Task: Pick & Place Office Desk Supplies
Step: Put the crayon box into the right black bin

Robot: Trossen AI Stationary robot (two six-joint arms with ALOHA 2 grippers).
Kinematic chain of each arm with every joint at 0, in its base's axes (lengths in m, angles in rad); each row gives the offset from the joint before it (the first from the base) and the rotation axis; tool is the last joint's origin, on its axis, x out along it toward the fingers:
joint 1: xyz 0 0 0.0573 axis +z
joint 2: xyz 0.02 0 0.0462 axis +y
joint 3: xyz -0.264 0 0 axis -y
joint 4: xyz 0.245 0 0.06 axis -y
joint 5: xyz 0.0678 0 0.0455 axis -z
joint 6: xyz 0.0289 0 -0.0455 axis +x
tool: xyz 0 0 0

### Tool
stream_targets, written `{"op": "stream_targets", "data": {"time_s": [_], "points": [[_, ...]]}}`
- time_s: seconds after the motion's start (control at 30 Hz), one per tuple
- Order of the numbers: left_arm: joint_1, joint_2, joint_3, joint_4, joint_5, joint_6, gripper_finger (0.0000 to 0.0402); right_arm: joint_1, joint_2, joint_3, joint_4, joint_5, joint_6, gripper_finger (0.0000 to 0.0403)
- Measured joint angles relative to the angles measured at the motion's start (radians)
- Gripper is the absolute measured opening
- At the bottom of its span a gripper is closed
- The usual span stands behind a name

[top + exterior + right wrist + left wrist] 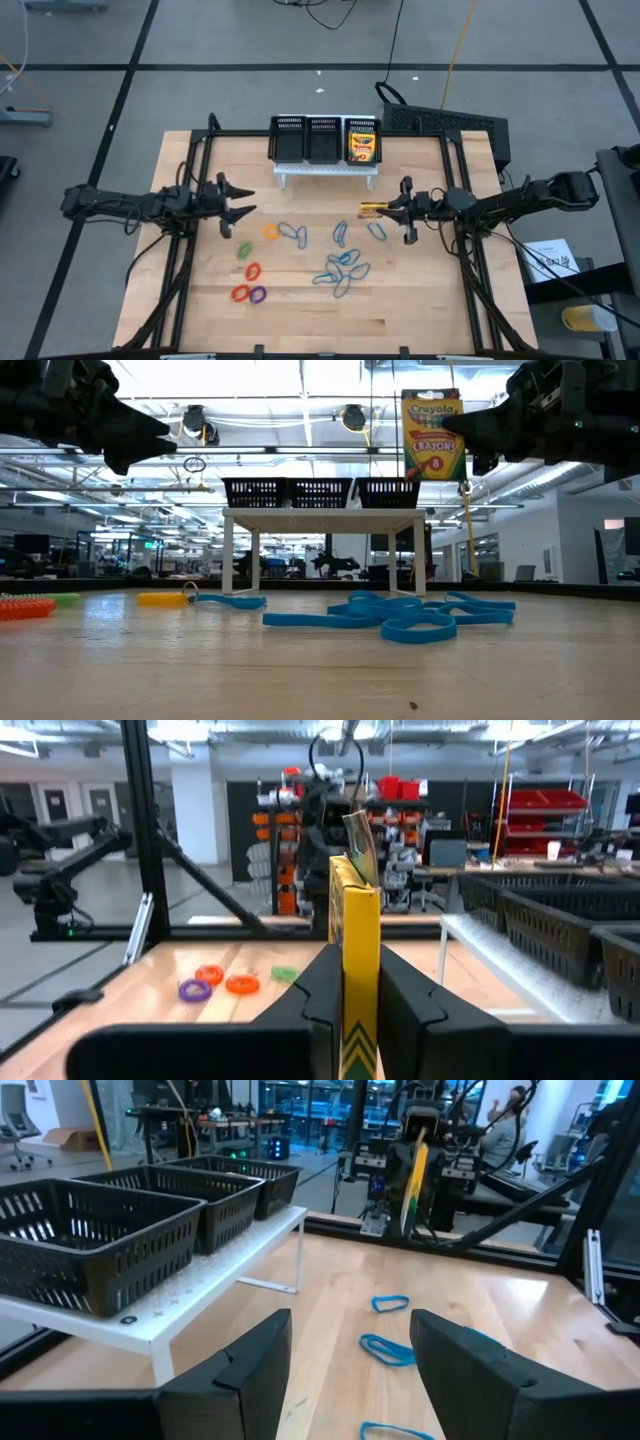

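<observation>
My right gripper point(390, 209) hovers right of the table's middle, shut on a yellow-and-green crayon box point(370, 209). The low view shows that box point(432, 435) upright and high above the wood. A second crayon box point(361, 146) stands in the right compartment of the black mesh organiser point(305, 140). Blue loops point(342, 268) lie on the table's middle, with orange point(271, 231), green point(244, 248), red point(240, 293) and purple point(258, 294) loops to their left. My left gripper point(250, 200) stands open at the left, above the wood, with nothing between its fingers point(250, 1370). My right gripper pinches the crayon box by its two broad faces point(360, 960) between its two fingers point(318, 995). The fingers come level from the table's right side, on the box's edge nearest the wrist point(458, 428). The box stands upright, lifted clear of the table, its top flap point(355, 825) slightly raised.
The organiser sits on a small white riser point(328, 168) at the table's far middle; its left and middle compartments look empty. A black metal frame point(455, 150) borders the table. Bare wood lies toward the near edge point(330, 325).
</observation>
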Motion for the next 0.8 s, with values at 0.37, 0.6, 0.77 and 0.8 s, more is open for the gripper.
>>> {"op": "stream_targets", "data": {"time_s": [0.37,0.6,0.77,0.8], "points": [[0.0,-0.064,0.0,-0.016,0.026,-0.008,0.0216,0.0,0.0,0.0,0.027,-0.005,-0.001,0.0024],[0.0,-0.069,0.0,-0.021,0.05,-0.029,0.0216,-0.009,0.0,0.0,0.074,-0.004,-0.003,0.0026],[0.0,-0.069,0.0,-0.017,0.05,-0.083,0.0216,-0.012,-0.016,0.0,0.075,-0.035,-0.001,0.0024],[0.0,-0.069,0.0,-0.017,0.05,-0.083,0.0216,-0.011,-0.021,0.0,0.07,-0.04,0.0,0.0024]]}}
